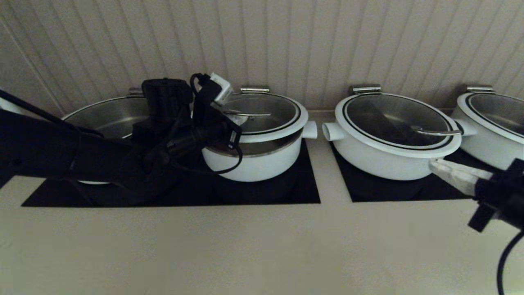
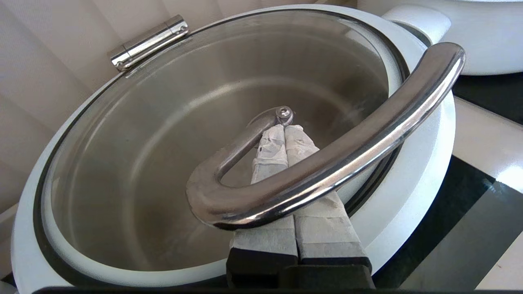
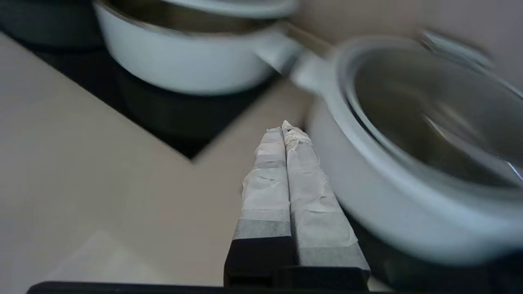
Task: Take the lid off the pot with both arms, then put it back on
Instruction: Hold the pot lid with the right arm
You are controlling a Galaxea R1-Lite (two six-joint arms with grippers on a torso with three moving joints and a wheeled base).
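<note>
Two grippers: the left gripper [image 2: 284,130], fingers pressed together under the lid's [image 1: 262,116] steel handle [image 2: 327,163], tilts it above the pot [image 1: 254,157] at centre frame; the right gripper [image 1: 440,167], closed and empty, sits lower right.

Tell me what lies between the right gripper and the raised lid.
In the head view, another covered white pot stands between the right gripper and the lid.

Both pincers [image 2: 284,130] [image 3: 288,128] closed, arms extended.
</note>
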